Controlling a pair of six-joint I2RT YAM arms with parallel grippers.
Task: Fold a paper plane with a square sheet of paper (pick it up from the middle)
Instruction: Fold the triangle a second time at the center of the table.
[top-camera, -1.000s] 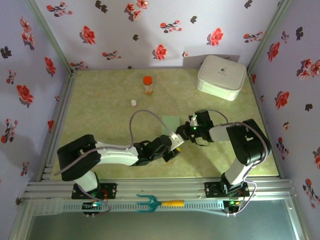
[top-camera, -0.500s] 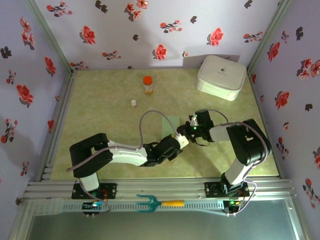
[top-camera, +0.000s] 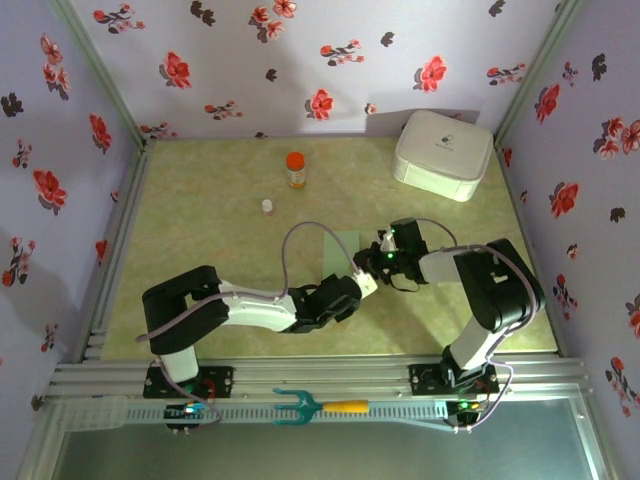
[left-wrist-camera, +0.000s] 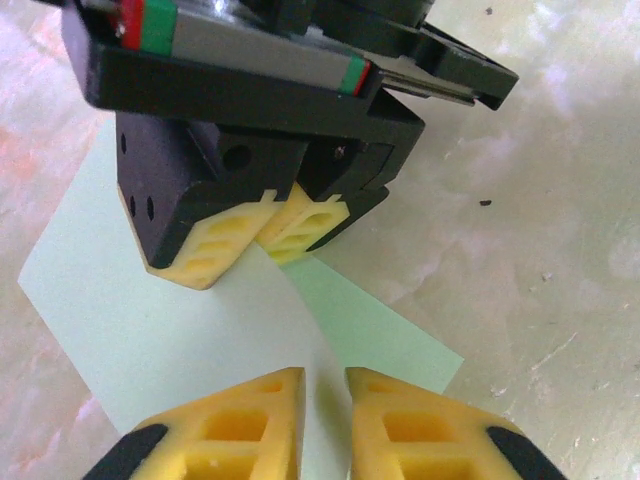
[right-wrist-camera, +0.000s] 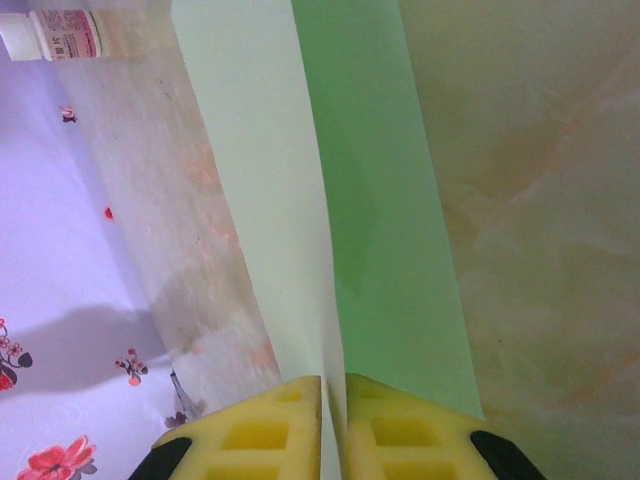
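The square sheet of paper (top-camera: 340, 248) is pale mint green and lies mid-table, pinched up into a ridge near its right side. In the left wrist view the sheet (left-wrist-camera: 150, 320) rises into a fold that runs between my yellow fingers. My left gripper (top-camera: 362, 284) (left-wrist-camera: 325, 420) is shut on that raised fold at its near end. My right gripper (top-camera: 374, 257) (left-wrist-camera: 262, 245) (right-wrist-camera: 333, 400) is shut on the same fold from the far side, and the paper's (right-wrist-camera: 380, 200) edge stands between its pads. The two grippers are close together, tip to tip.
A white rounded box (top-camera: 443, 152) stands at the back right. An orange-capped bottle (top-camera: 295, 168) and a small white-capped bottle (top-camera: 267, 206) sit behind the paper. A teal fork-shaped tool (top-camera: 300, 406) lies on the front rail. Flowered walls enclose the table.
My left arm has shifted only a little at the paper, and its jaws have closed on the raised fold. The right gripper has stayed in place, holding the sheet.
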